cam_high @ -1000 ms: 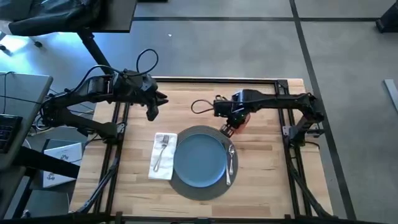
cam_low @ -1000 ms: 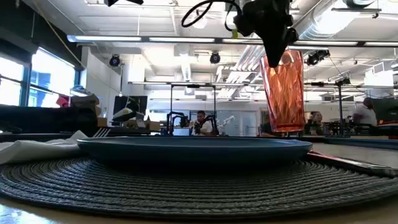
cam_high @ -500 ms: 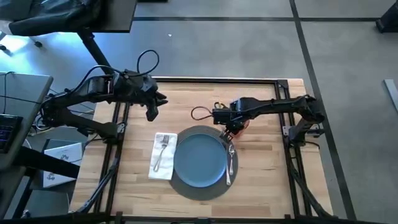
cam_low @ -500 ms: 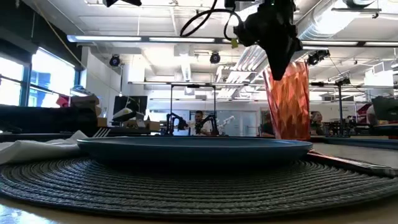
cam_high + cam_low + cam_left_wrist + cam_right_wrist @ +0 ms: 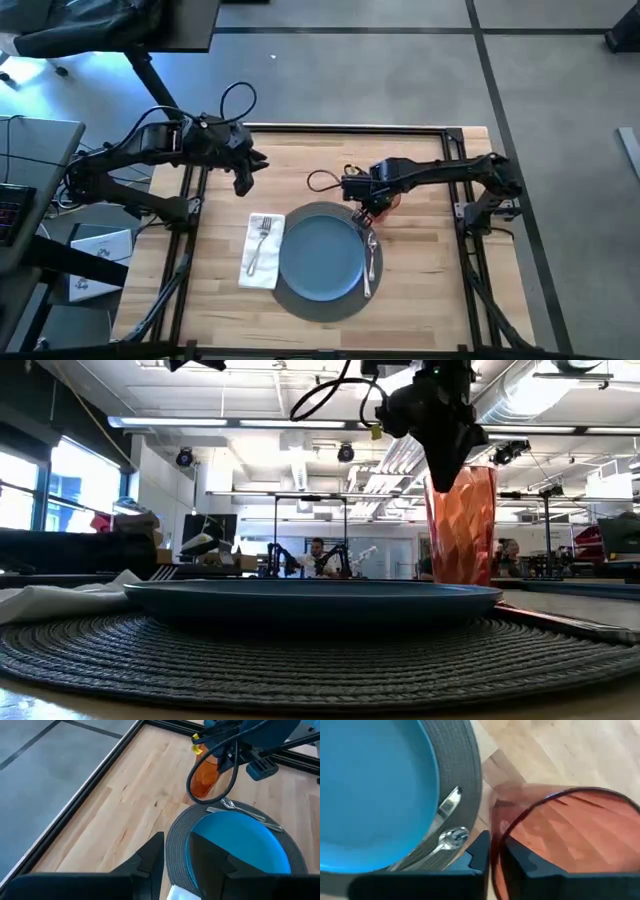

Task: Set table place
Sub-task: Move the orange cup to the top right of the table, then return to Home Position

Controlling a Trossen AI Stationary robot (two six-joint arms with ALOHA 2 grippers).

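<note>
Tumbler (image 5: 461, 525) sits gripped by its rim in the right hand (image 5: 366, 203), just off the placemat's (image 5: 325, 302) far right edge beside the cutlery (image 5: 372, 258). Letting go tilted could tip it onto the tabletop (image 5: 430, 290). Left hand (image 5: 243, 180) waits, fingers apart.

Around the bench you see a grey floor (image 5: 400, 70) crossed by dark seam lines. At 10 o'clock in the high view, a dark office chair (image 5: 75, 25) stands beside a black surface (image 5: 185, 22). At 9 o'clock, a laptop (image 5: 25, 190) sits at the picture's edge, with a pale box (image 5: 100, 262) below it at 8 o'clock. In the low view, the room behind shows ceiling light strips (image 5: 240, 423), windows (image 5: 60, 480) at 9 o'clock, and a seated person (image 5: 318, 557) far off near centre.
</note>
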